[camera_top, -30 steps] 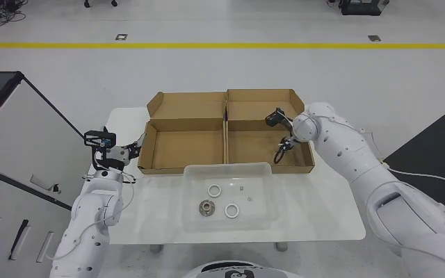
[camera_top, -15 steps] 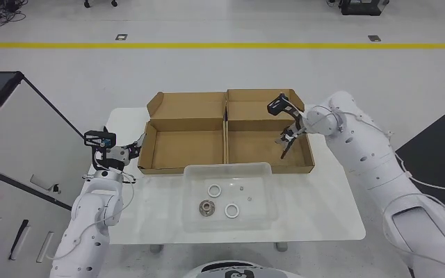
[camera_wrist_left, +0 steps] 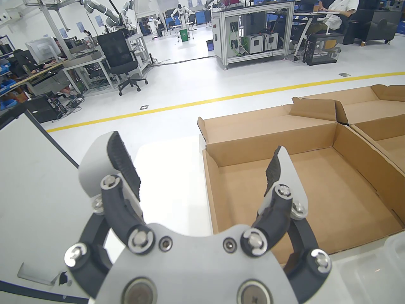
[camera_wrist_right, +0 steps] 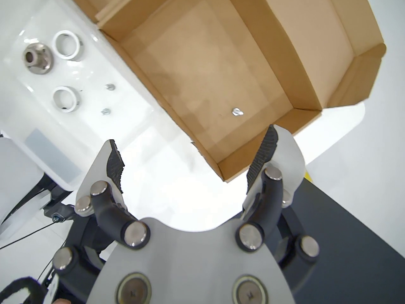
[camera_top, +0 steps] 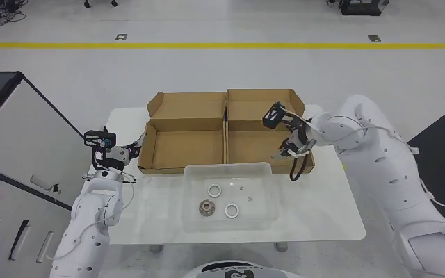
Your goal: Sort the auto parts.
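We had a white table (camera_top: 334, 208) with two open cardboard boxes side by side across the far part, the left box (camera_top: 184, 149) and the right box (camera_top: 254, 146). A clear tray (camera_top: 261, 208) sat just beside their near walls.

The left gripper (camera_wrist_left: 197, 159) hung off the left wall of the left box, jaws spread wide with nothing between them. The right gripper (camera_wrist_right: 191, 151) hovered over the near right corner of the right box, jaws also wide apart and empty.

The stuff left to sort was in the tray: a metal hub (camera_wrist_right: 36, 58), a white ring (camera_wrist_right: 65, 44), a second ring (camera_wrist_right: 65, 98) and two small screws (camera_wrist_right: 109, 87). One tiny metal bit (camera_wrist_right: 236, 112) lay on the right box floor, close to that corner.

The part we figured mattered was that everything in the tray lay to the left of the right jaws and nearer. The screws were closest, so the right arm looked the better bet for those. The hub seemed roughly midway between both arms. The hub and rings lay flat, so there was no long axis to line up on.
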Available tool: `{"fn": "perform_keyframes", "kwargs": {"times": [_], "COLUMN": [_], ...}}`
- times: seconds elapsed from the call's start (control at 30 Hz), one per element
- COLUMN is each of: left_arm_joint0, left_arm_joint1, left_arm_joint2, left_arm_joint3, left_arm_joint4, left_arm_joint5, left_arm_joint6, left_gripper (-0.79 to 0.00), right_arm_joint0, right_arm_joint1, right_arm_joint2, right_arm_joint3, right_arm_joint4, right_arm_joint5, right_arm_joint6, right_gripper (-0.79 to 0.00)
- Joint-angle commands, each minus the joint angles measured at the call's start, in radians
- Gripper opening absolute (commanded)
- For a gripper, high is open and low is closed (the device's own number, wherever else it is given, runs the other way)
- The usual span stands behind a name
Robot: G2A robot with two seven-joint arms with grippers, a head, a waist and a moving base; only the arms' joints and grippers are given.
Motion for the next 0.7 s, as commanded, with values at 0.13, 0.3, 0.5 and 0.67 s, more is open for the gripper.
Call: {"fn": "perform_keyframes", "kwargs": {"times": [0.13,0.3,0.5,0.67], "left_arm_joint0": [0.0,0.0,0.0,0.0], "left_arm_joint1": [0.0,0.0,0.0,0.0], "left_arm_joint2": [0.0,0.0,0.0,0.0], "left_arm_joint3": [0.0,0.0,0.0,0.0], "left_arm_joint4": [0.0,0.0,0.0,0.0], "left_arm_joint5": [0.0,0.0,0.0,0.0], "left_arm_joint6": [0.0,0.0,0.0,0.0], "left_gripper": [0.0,0.0,0.0,0.0], "right_arm_joint0": [0.044,0.1,0.116,0.116], "right_arm_joint1": [0.051,0.085,0.094,0.094], "right_arm_joint2": [-0.097,-0.186,-0.217,-0.217], "right_arm_joint3": [-0.093,-0.121,-0.132,-0.132], "right_arm_joint4": [0.108,0.172,0.178,0.178], "right_arm_joint5": [0.003,-0.013,-0.018,-0.018], "right_arm_joint6": [0.003,-0.013,-0.019,-0.019], "right_gripper": [0.0,0.0,0.0,0.0]}}
